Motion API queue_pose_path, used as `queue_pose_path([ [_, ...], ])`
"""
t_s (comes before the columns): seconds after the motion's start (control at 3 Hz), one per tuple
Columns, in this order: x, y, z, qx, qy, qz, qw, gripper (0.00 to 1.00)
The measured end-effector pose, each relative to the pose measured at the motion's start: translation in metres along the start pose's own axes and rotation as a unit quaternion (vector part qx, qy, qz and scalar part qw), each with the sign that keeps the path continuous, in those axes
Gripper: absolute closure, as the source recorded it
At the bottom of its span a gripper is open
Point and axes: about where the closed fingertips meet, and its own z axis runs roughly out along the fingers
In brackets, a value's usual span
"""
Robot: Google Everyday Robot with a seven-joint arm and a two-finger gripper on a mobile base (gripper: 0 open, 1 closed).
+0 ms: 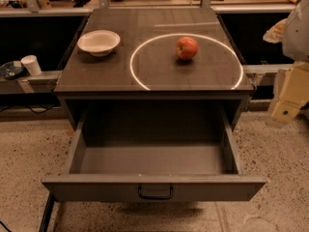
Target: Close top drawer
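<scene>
1. Nearest the camera, the top drawer (96, 188) stands pulled fully out, down and to the left of the claw, its grey box bare inside.
2. Its flat front panel carries a small black handle (155, 192) at the centre, well apart from the claw.
3. At the right edge, a pale grey arm (298, 30) comes down from the top corner.
4. Below it hangs a cream, blocky, slightly tilted piece, which appears to be the claw (288, 94). It is beside the cabinet's right front corner and touches nothing.
5. I cannot tell whether the claw is released or clenched.
6. Left of the claw, the dark surface (96, 74) holds a red apple (186, 48) inside a bright ring (131, 62).
7. Farther left sits a white bowl (98, 42).
</scene>
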Motion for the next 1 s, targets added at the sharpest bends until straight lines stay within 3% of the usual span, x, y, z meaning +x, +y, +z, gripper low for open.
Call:
queue_pose_path([
  [0.33, 0.0, 0.0, 0.001, 0.001, 0.0, 0.001, 1.0, 0.0],
  [0.67, 0.024, 0.004, 0.042, -0.006, 0.004, 0.032, 0.9995, 0.0],
  [1.0, 0.065, 0.025, 0.117, -0.025, 0.015, 0.072, 0.997, 0.0],
])
